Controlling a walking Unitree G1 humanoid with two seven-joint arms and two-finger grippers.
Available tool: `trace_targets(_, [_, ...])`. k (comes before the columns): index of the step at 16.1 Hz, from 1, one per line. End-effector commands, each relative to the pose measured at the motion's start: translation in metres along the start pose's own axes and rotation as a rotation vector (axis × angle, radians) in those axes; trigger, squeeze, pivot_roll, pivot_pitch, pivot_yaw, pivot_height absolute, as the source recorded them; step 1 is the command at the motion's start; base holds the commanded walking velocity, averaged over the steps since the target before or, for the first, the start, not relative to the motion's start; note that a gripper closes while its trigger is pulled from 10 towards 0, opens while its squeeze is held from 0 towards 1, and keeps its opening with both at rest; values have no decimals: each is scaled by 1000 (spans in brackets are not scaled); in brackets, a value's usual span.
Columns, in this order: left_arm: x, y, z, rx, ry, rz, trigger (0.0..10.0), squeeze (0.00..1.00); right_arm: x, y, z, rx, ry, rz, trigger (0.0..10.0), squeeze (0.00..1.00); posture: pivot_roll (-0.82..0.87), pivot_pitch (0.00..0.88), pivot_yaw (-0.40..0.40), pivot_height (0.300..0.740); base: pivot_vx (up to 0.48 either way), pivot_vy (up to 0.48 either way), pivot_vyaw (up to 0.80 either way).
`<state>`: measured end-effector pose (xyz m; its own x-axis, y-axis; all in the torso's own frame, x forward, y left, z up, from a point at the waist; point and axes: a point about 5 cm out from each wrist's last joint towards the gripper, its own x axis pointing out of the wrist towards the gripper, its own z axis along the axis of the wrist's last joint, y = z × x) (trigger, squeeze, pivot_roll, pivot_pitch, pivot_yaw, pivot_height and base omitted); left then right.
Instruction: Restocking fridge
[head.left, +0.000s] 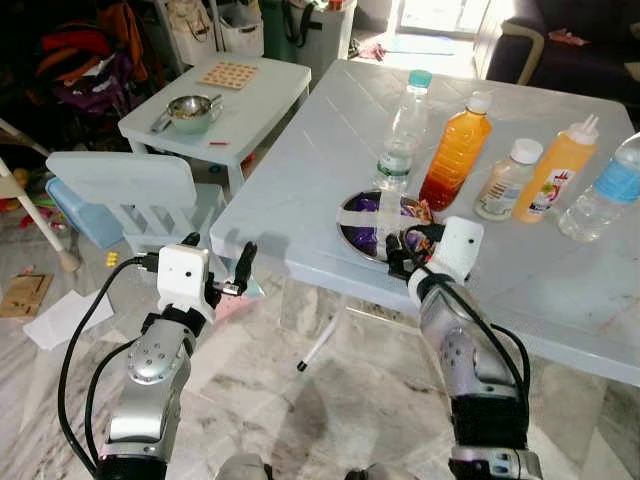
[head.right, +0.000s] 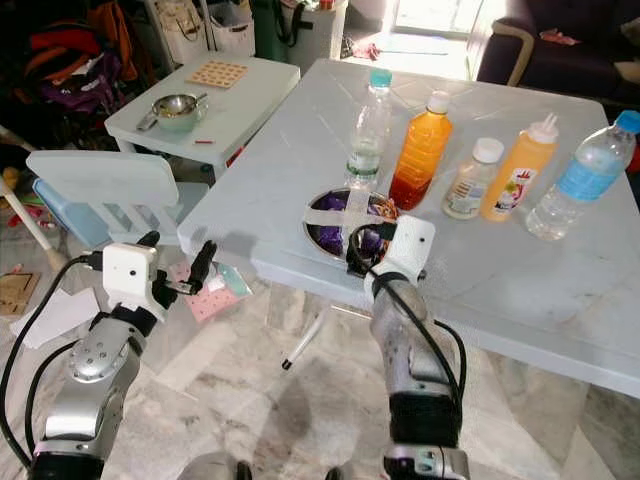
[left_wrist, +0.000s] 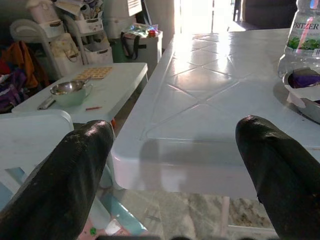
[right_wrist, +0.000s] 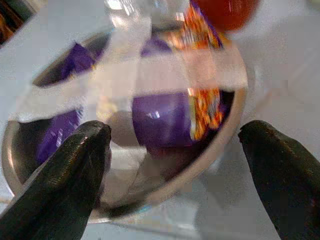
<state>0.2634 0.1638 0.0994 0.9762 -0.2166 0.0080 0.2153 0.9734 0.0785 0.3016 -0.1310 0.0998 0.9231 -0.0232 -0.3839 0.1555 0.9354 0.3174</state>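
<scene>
Pale plastic table (head.left: 330, 130) fills the space ahead, with a steel bowl (head.left: 352, 236) taped over purple snack packets near its front edge. The right gripper (right_wrist: 172, 170) hovers just over that bowl, fingers spread wide apart, holding nothing. One finger could catch the crossed tape (right_wrist: 150, 70) and drag or tip the bowl off the near edge. Just behind stand a clear water bottle (head.left: 402, 130) and an orange juice bottle (head.left: 456, 150); a reach past the bowl would likely knock them. Further right are a small white-capped bottle (head.left: 505, 182), a yellow squeeze bottle (head.left: 556, 170) and another water bottle (head.left: 602, 192). The left gripper (head.left: 218, 270), fingers apart and empty, hangs off the table's corner beside a small chair (head.left: 125, 185).
</scene>
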Motion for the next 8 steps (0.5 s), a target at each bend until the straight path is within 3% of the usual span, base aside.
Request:
trace_targets(1, [1,1,2,4,-7,-1,10000,0,1,3,-4,49,52,-18,4314,0,93,21,-8,740,0,0,0])
trace_targets(2, [1,1,2,4,-7,-1,10000,0,0,3,-8,85,93,-31,1216,0,93,21,-8,740,0,0,0])
trace_targets(3, [1,1,2,5,-8,-1,10000,0,0,3,-12,100,127,-36,0,0,93,22,-8,740,0,0,0])
trace_targets(8, [3,-1,3,4,-12,-6,10000,0,2,-5,-17,232,206,-99,0,0,92,20,-8,740,0,0,0])
